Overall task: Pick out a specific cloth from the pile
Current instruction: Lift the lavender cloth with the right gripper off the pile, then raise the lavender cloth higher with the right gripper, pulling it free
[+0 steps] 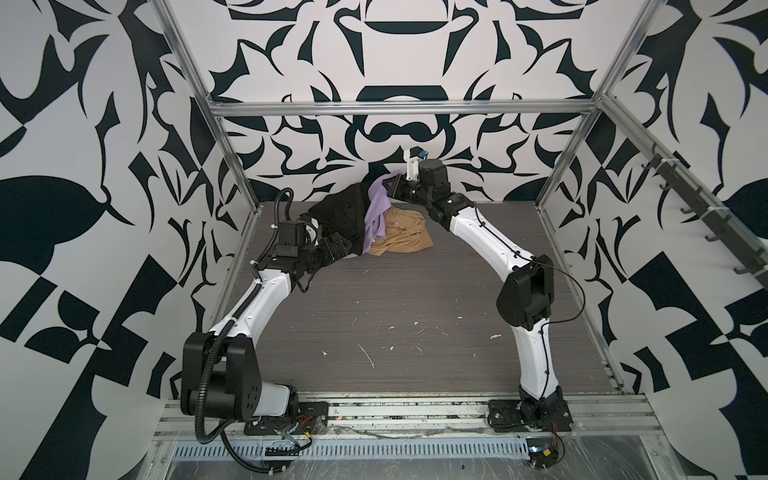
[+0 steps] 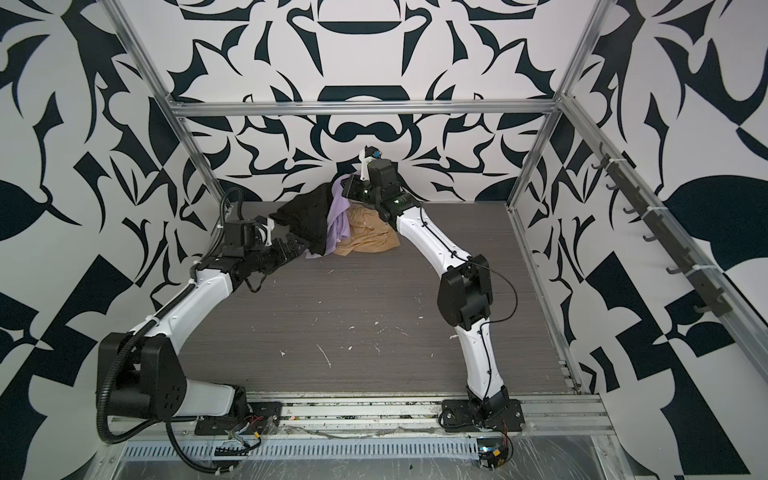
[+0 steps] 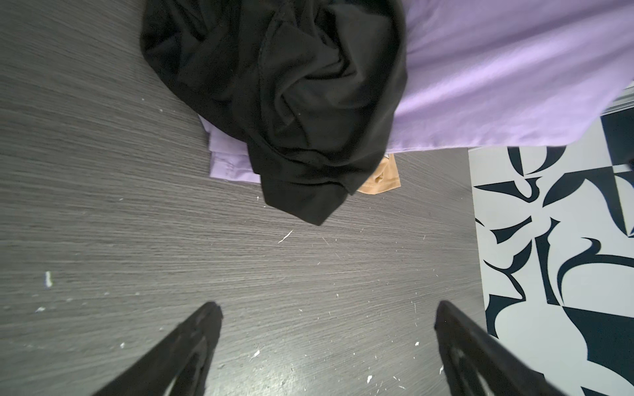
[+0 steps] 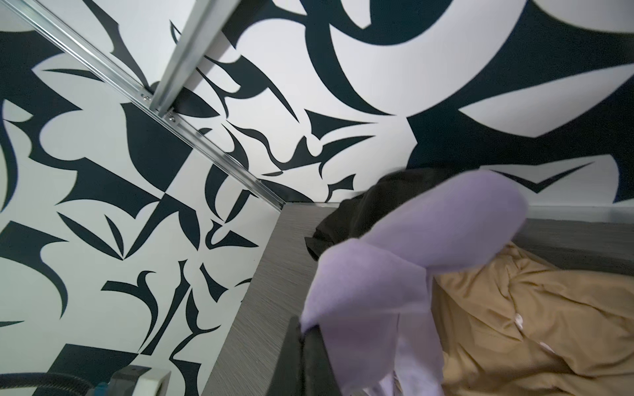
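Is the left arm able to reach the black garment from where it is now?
Probably yes. The left tool is open and faces the black garment, with only bare table between them.

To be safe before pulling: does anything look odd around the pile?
Yes. The black garment lies draped over the lavender cloth that the right hand grips, so it may drag along. White flecks litter the table.

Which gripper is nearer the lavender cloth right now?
Right. The right gripper is shut on the lavender cloth, holding its top end up. The left gripper hangs open over the table, short of the black garment draped over the cloth.
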### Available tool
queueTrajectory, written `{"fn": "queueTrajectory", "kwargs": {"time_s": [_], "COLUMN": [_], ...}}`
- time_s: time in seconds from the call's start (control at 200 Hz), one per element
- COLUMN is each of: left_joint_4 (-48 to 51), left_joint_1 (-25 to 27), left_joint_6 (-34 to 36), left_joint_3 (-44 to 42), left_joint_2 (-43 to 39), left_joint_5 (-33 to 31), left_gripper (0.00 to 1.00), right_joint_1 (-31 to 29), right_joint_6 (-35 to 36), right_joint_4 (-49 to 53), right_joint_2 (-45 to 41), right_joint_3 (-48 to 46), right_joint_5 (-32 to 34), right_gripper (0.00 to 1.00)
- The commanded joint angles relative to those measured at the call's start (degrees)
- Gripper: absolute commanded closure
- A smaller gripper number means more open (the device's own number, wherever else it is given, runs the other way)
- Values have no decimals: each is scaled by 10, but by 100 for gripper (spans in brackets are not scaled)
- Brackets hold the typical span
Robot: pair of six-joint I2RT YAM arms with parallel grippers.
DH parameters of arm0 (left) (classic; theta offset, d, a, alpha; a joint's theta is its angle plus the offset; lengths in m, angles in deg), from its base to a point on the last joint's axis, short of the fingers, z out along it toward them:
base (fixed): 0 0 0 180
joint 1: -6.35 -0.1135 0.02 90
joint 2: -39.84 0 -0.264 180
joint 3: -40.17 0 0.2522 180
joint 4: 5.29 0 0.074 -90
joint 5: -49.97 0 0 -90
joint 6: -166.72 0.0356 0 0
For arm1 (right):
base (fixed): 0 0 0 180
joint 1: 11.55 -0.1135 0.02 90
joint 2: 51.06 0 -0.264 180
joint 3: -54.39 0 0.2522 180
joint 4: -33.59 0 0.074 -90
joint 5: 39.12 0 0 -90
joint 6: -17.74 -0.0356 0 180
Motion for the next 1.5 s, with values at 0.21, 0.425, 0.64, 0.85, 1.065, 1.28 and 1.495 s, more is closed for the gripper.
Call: {"fn": "queueTrajectory", "kwargs": {"time_s": [0.21, 0.425, 0.64, 0.85, 1.065, 1.28, 1.495], "left_joint_4": [8, 7, 8, 9, 8, 8, 10], "left_joint_1": [-3, -3, -3, -4, -5, -5, -6], "left_joint_6": [8, 8, 10, 12, 12, 13, 13], "left_joint_3": [-2, 0, -5, -6, -6, -1, 2], "left_joint_2": [-16, -15, -19, -24, -22, -23, -24], "left_joint_5": [-4, -3, -6, -7, -7, -8, -9], "left_gripper": [0, 0, 0, 0, 0, 0, 0], "right_joint_1": [-6, -9, -13, -18, -20, -23, -26], "right_joint_6": [18, 20, 25, 25, 28, 27, 30], "right_joint_4": [-39, -40, -41, -44, -46, -56, -59], "right_joint_2": [-37, -41, -48, -56, -67, -77, -86], "right_joint_3": [38, 48, 53, 57, 57, 58, 61], "right_joint_5": [13, 16, 22, 26, 29, 30, 33], "right_gripper": [100, 100, 100, 100, 100, 100, 100]}}
